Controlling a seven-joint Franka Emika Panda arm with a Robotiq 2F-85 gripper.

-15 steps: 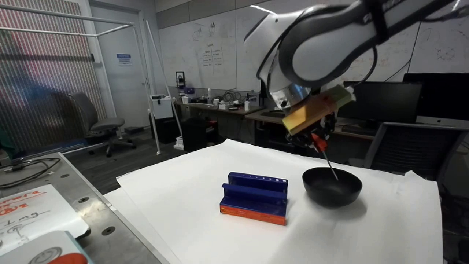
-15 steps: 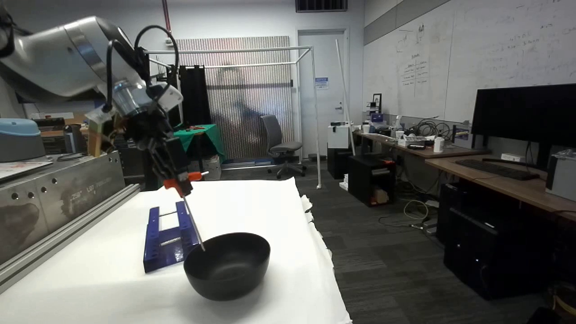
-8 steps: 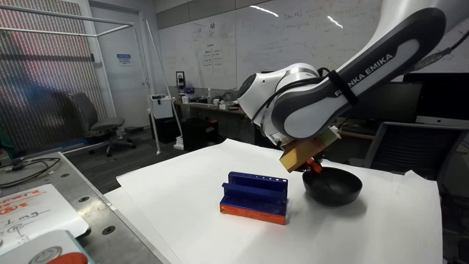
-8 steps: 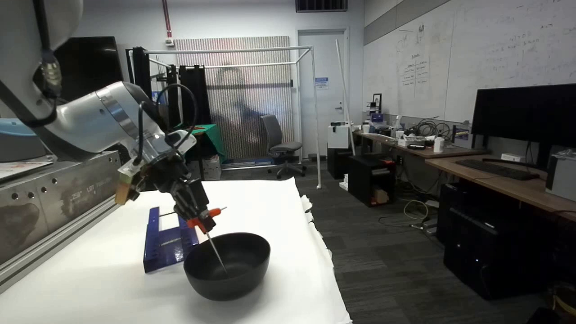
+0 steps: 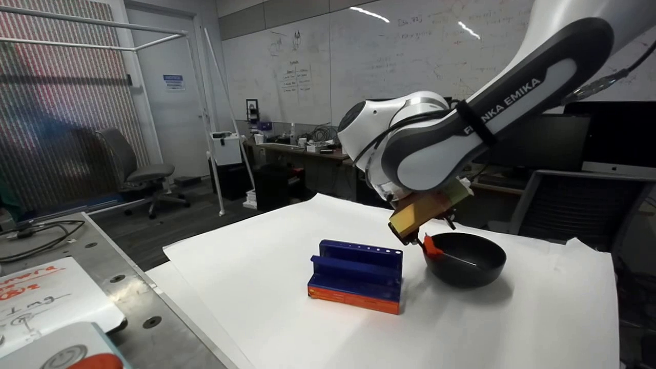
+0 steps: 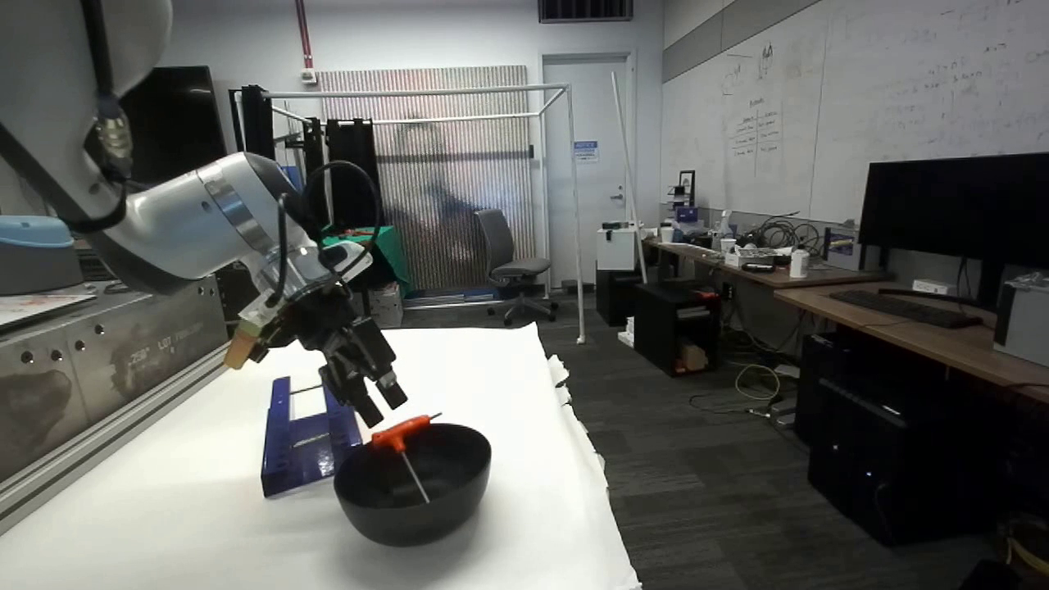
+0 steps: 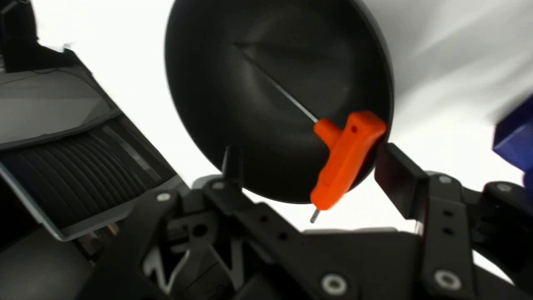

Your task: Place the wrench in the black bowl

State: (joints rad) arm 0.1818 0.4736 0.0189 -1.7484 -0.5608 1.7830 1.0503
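Observation:
The wrench (image 7: 344, 164) has an orange-red T-shaped handle and a thin metal shaft. Its shaft slants down inside the black bowl (image 7: 195, 96), tip on the bottom, while the handle lies against the rim and partly juts over it. Both exterior views show the handle (image 6: 401, 432) at the side of the bowl (image 6: 416, 526) nearest the arm. My gripper (image 7: 313, 171) is open, its fingers spread to either side of the handle, with gaps visible in the wrist view. In an exterior view the gripper (image 6: 383, 407) hangs just above the handle, apart from it.
A blue slotted rack (image 5: 353, 279) with an orange base stands on the white-covered table (image 5: 266, 246) beside the bowl. A metal ledge (image 5: 154, 307) runs along one table side. A dark chair (image 5: 579, 205) stands past the table's edge, behind the bowl.
The arm came down toward the bowl with the wrench gripped. The gripper then opened, and the wrench tipped over, its handle dropping onto the bowl's rim. Rack and bowl hardly moved.

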